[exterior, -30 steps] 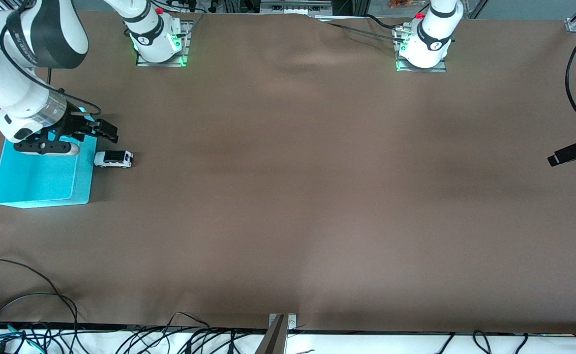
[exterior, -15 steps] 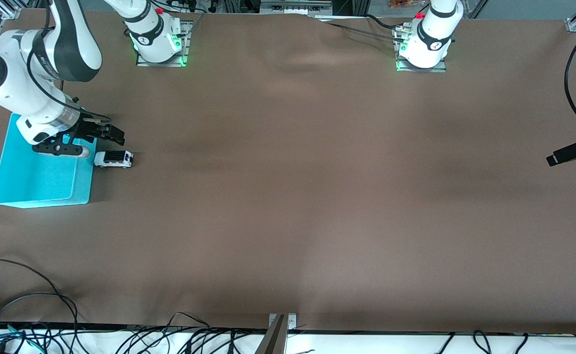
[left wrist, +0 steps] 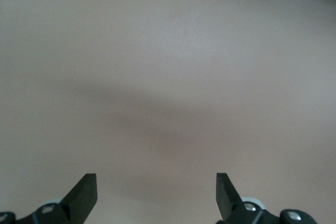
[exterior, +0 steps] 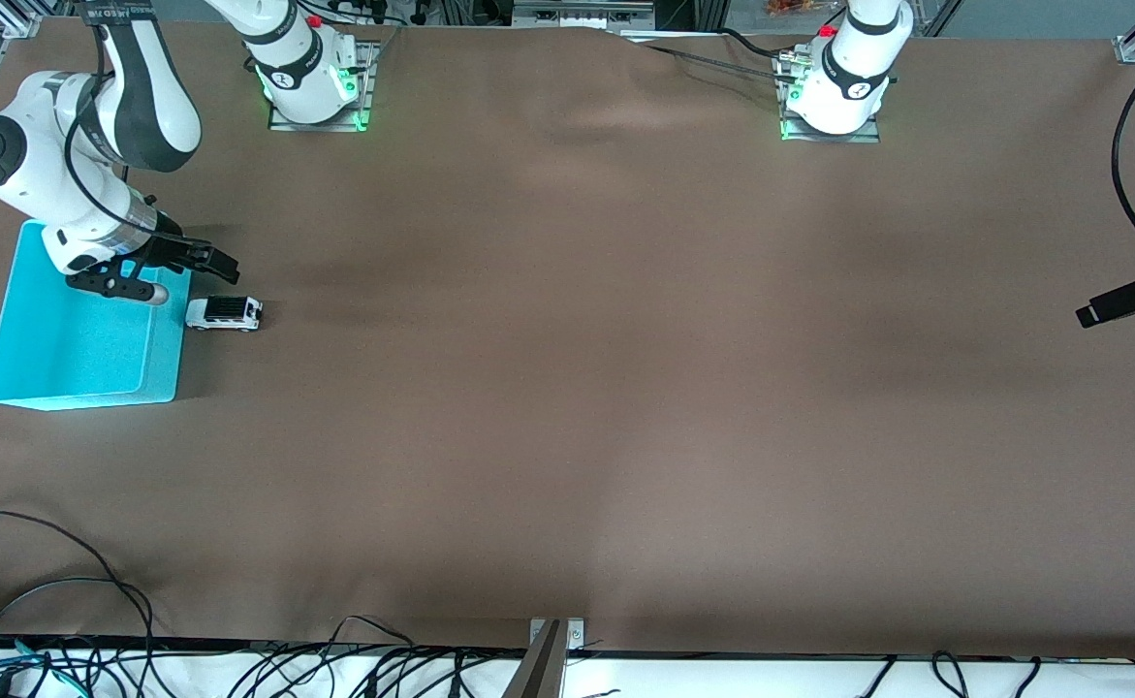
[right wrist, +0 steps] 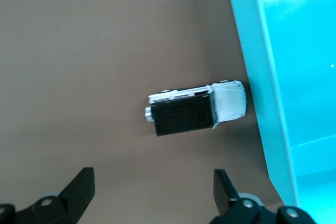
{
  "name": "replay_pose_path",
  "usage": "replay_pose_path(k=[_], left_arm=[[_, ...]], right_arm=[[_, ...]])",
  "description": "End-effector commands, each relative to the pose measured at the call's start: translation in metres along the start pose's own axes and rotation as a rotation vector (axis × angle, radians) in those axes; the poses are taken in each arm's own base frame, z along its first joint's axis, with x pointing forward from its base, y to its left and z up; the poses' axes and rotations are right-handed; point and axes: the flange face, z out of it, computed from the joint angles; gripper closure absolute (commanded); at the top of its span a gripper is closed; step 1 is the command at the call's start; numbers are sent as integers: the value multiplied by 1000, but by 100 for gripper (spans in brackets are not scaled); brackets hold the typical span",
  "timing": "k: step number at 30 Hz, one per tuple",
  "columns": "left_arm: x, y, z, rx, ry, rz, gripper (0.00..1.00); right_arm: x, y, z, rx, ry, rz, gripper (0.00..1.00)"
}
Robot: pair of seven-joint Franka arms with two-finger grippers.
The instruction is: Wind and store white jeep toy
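The white jeep toy (exterior: 224, 313) sits unmoved at the frame's middle left, touching the turquoise bin's (exterior: 82, 354) wall. Above it, the right gripper (exterior: 201, 262), jaws wide and empty, has come down lower. The left gripper (left wrist: 156, 195) waits open at the right edge.

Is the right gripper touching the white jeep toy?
Apart. The right wrist view shows bare table between the open right gripper and the white jeep toy.
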Motion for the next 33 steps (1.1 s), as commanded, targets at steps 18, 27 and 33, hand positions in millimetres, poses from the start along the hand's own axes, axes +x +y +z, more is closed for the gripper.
replay_pose_path(k=[18,27,33], left_arm=[[-4,1,-1,-22,-10,11,0],[-4,1,1,-22,-15,11,0],[-4,1,1,-22,-15,11,0]], right_arm=[[2,18,62,-15,18,639,0],[6,18,71,4,67,856,0],[5,19,80,27,108,958,0]])
